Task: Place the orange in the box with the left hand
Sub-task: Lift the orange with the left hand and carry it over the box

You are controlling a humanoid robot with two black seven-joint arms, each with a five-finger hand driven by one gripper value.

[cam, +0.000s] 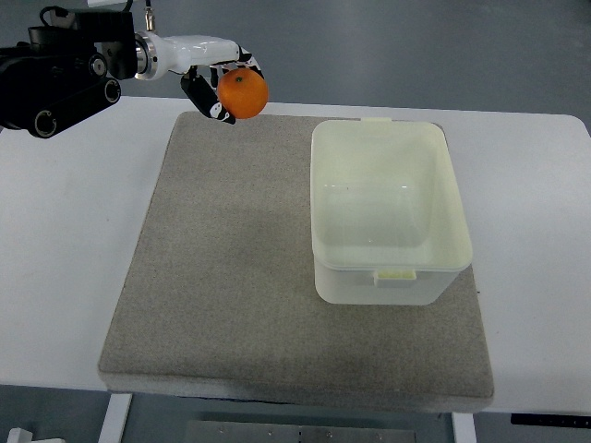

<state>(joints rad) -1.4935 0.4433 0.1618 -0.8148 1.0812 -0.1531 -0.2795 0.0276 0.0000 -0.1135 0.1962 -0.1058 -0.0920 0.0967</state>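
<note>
The orange [243, 93] is gripped in the curled fingers of the left hand [222, 85], held above the mat's [231, 277] far left corner, well apart from the box [388, 268]. It is judged light, firm and rollable, best enclosed around its middle.
</note>
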